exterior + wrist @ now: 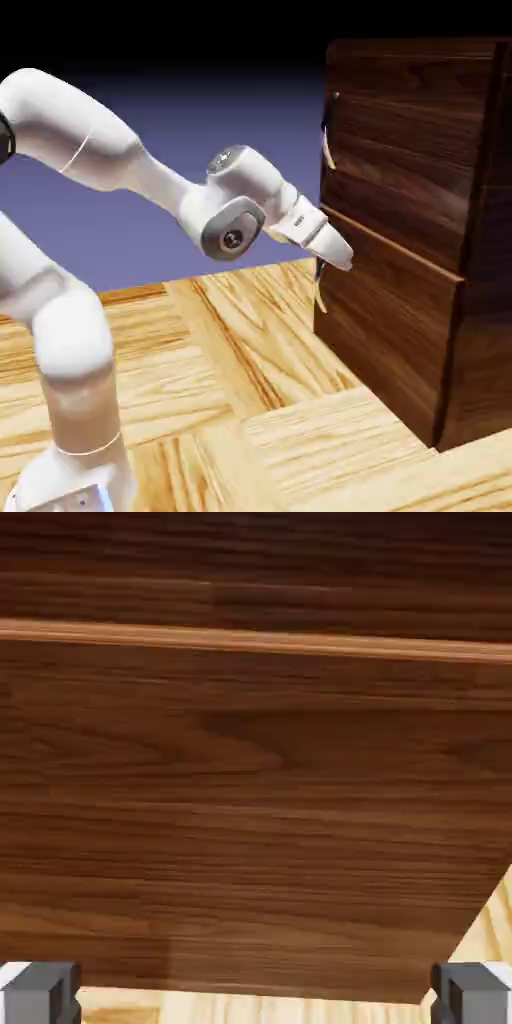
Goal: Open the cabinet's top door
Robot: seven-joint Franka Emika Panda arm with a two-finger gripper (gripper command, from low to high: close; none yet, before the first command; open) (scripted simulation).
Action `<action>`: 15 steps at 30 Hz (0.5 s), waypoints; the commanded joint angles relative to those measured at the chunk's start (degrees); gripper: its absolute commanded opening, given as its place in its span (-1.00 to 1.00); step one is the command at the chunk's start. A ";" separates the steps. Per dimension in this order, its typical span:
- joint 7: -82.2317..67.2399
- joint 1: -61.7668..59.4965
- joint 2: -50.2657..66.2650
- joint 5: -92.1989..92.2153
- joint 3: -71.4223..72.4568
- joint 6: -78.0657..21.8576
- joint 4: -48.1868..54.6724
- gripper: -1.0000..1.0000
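Observation:
The cabinet (480, 250) is a tall dark walnut box at the exterior view's right. Its top door (400, 130) is the upper front panel, flush with the front, with a thin pale curved handle (327, 148) at its left edge. My gripper (335, 262) hovers just in front of the seam between the two panels, well below that handle. In the hand view, dark wood fills the frame: the top door (256, 572) lies above a pale seam and the lower panel (256, 812) below it. My gripper (255, 997) is open, its grey fingertips (40, 994) far apart with nothing between them.
The lower panel (390, 320) carries its own pale handle (320, 295), just under my gripper. A light wooden tabletop (250, 400) stretches from the cabinet's foot toward the robot's base, and a strip of it (300, 1009) shows at the bottom of the hand view.

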 commanded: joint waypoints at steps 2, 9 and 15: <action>4.99 -2.61 -1.22 4.93 3.20 0.36 1.91 0.00; 22.43 -11.74 -5.49 22.19 14.38 1.62 8.60 0.00; 37.39 -19.56 -9.15 36.98 23.97 2.71 14.34 0.00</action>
